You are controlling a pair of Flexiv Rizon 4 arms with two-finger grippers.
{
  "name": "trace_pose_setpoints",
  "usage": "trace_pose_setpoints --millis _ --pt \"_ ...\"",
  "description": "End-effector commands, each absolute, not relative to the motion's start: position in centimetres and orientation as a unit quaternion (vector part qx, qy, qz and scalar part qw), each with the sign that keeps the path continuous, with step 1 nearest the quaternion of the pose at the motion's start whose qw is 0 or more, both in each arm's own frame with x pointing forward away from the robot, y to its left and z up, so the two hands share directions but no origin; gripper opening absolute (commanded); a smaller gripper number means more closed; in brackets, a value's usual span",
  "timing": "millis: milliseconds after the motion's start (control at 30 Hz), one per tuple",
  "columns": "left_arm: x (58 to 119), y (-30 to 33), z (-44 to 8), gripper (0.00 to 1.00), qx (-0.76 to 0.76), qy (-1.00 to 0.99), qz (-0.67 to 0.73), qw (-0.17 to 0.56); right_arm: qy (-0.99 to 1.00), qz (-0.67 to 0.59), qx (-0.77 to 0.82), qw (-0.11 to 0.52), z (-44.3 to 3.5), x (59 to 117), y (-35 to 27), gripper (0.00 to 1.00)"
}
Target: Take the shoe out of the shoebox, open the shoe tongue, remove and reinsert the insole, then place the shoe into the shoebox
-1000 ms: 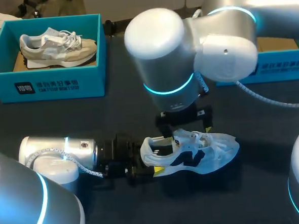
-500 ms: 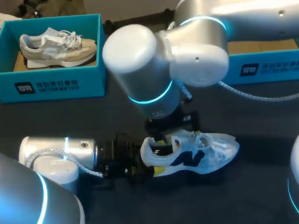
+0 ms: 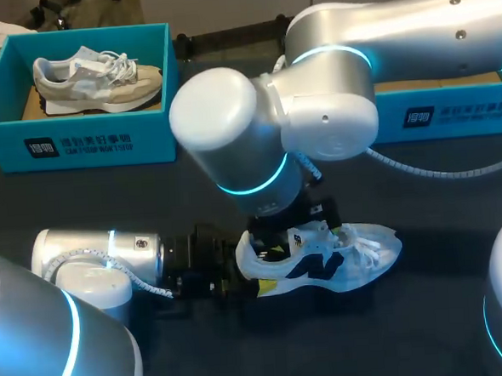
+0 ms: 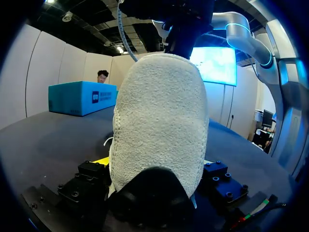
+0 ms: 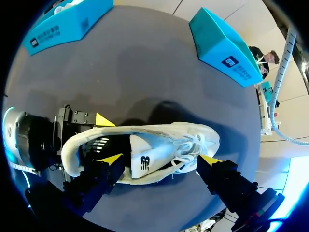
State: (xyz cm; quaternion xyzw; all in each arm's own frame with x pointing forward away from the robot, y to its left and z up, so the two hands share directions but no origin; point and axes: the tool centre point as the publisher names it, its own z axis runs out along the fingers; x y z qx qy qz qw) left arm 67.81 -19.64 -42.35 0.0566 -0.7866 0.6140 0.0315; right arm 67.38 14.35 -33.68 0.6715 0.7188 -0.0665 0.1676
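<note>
A white shoe [image 3: 345, 257] with a dark side logo stands on the black table, toe to the right. My left gripper [image 3: 242, 280] lies low on the table and is shut on its heel; in the left wrist view the heel [image 4: 159, 121] fills the space between the fingers. My right gripper [image 3: 294, 226] hangs open just above the shoe's collar and tongue. In the right wrist view the shoe [image 5: 159, 145] lies ahead of the right gripper [image 5: 161, 160], whose yellow tips stand wide apart along the shoe's side. A teal shoebox [image 3: 451, 112] sits back right, partly hidden by my right arm.
A second teal shoebox [image 3: 78, 143] at the back left holds a beige shoe [image 3: 95, 78]. Both boxes also show in the right wrist view, the back-left box [image 5: 67, 24] and the back-right box [image 5: 222, 48]. Bare black table lies in front of the white shoe.
My right arm has swung left, and its gripper has shifted from above the shoe's laces toward the collar. The left gripper and the shoe have stayed put.
</note>
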Motion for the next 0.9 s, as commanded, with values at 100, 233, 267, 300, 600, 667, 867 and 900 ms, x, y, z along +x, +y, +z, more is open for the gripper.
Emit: trace_pose_setpoints --millis 100,233,267,300,600,667,867,900 --pt "67.8 -19.1 -42.9 0.00 0.057 -0.788 0.612 0.033 0.670 -0.099 0.700 0.226 -35.1 66.8 15.7 1.00" --pt "67.8 -19.1 -42.9 0.00 0.057 -0.788 0.612 0.033 0.661 -0.109 0.704 0.236 -35.5 66.9 15.9 1.00" --pt "67.8 -19.1 -42.9 0.00 0.057 -0.788 0.612 0.033 0.661 -0.109 0.704 0.237 -35.5 66.9 15.8 1.00" --pt "67.8 -19.1 -42.9 0.00 0.057 -0.788 0.612 0.033 0.658 -0.109 0.705 0.240 -35.5 66.9 15.7 1.00" --pt "67.8 -19.1 -42.9 0.00 0.057 -0.788 0.612 0.033 0.643 -0.111 0.718 0.244 -35.6 67.3 13.8 1.00" --pt "67.8 -19.1 -42.9 0.00 0.057 -0.788 0.612 0.033 0.642 -0.109 0.719 0.243 -35.6 67.3 13.6 1.00" --pt "67.8 -19.1 -42.9 0.00 0.057 -0.788 0.612 0.033 0.632 -0.111 0.728 0.241 -35.2 67.3 12.5 0.99" --pt "67.8 -19.1 -42.9 0.00 0.057 -0.788 0.612 0.033 0.631 -0.111 0.729 0.241 -35.1 67.3 12.4 0.97"
